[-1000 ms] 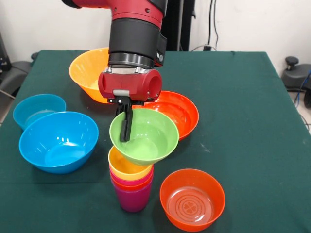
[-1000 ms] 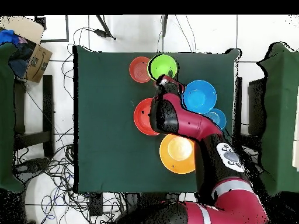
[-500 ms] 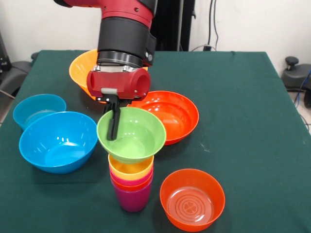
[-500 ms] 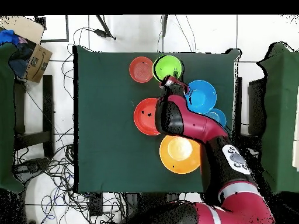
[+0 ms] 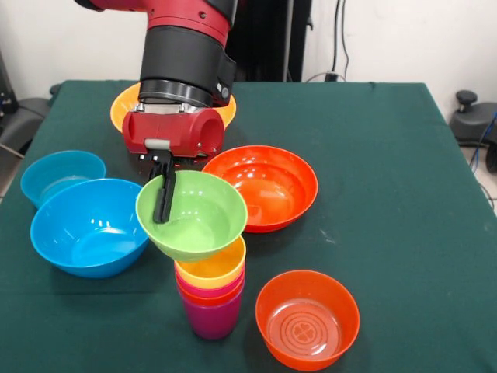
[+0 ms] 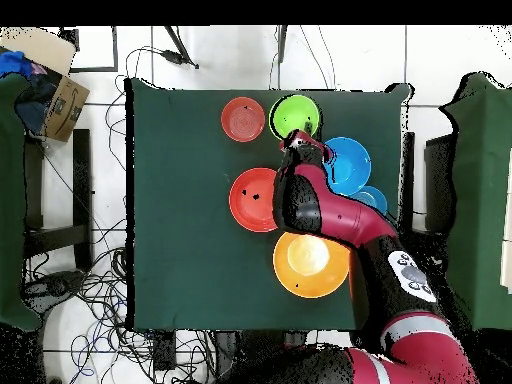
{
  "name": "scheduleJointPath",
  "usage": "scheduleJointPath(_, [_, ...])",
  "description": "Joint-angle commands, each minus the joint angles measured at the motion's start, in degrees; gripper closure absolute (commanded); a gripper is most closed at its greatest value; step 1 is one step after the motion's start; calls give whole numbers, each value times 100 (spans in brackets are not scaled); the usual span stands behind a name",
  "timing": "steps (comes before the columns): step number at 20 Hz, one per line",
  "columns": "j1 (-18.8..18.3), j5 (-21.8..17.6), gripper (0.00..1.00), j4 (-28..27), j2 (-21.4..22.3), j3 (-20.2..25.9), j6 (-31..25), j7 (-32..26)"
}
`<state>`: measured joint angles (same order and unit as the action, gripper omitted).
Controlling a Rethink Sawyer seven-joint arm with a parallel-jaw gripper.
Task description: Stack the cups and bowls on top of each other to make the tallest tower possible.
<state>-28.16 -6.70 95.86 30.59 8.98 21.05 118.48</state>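
a table (image 5: 388, 155) covered in dark green cloth fills most of the front view; seen from overhead (image 6: 180, 200) it is a green square on a pale tiled floor (image 6: 350, 55). a cardboard box (image 6: 62, 100) sits off one corner of the table, with something blue (image 6: 12, 62) beside it. a tangle of cables (image 6: 90, 290) lies on the floor along that same side. black cables (image 5: 340, 39) hang down the white wall behind the table.

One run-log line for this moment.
gripper: shut on green bowl | bowl: tilted, overhanging tower to the left | not seated
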Motion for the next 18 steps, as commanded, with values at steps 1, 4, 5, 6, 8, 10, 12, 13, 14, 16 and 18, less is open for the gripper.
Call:
scheduleJointPath(1, [84,-340,100,95,-117,424,178,860])
scheduleJointPath(4, [148,-280,100,101,-132,362,245,857])
scheduleJointPath(5, [174,-253,100,102,-135,335,263,852])
scheduleJointPath(6, [196,-227,100,104,-133,315,269,848])
scheduleJointPath(8, [220,-193,100,110,-132,299,272,855])
scheduleJointPath(10, [230,-179,100,103,-137,292,275,857])
scheduleJointPath(12, [250,-155,100,108,-140,281,280,869])
scheduleJointPath(13, [261,-145,100,105,-145,278,279,870])
scheduleJointPath(14, [269,-133,100,100,-151,277,285,878])
scheduleJointPath(16, [309,-97,100,92,-163,253,307,884])
scheduleJointPath(18, [327,-84,100,90,-166,241,314,885])
